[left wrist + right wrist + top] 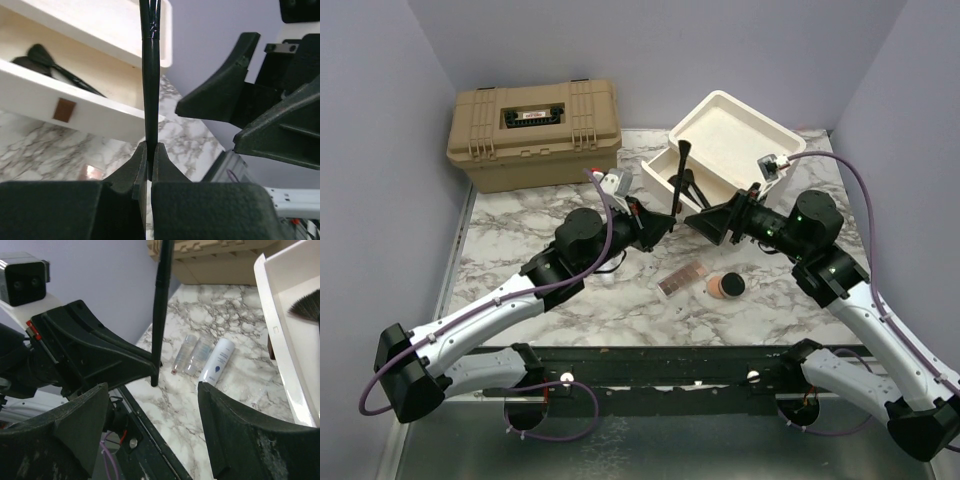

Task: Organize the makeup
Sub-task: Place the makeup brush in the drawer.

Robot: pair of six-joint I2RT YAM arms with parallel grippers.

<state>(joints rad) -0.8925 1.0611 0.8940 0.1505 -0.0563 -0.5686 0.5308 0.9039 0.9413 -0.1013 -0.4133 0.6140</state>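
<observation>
My left gripper [670,221] [150,146] is shut on the lower end of a black-handled brush [682,178] [150,75] [161,305], held upright in front of the cream drawer unit [740,140]. My right gripper [701,222] [151,386] faces it from the right, open, its fingers [235,75] close to the handle without touching. A pink palette [683,278] and a round black compact [727,286] lie on the marble nearer the arms. Two slim tubes [192,354] and a whitish bottle [218,360] lie side by side. Another brush [47,60] [305,307] lies in the open drawer.
The tan toolbox [533,130] stands at the back left, lid shut. The cream drawer unit's upper tray [772,128] sits askew over the open drawer [658,172]. Purple walls close in the marble table [520,230] on three sides.
</observation>
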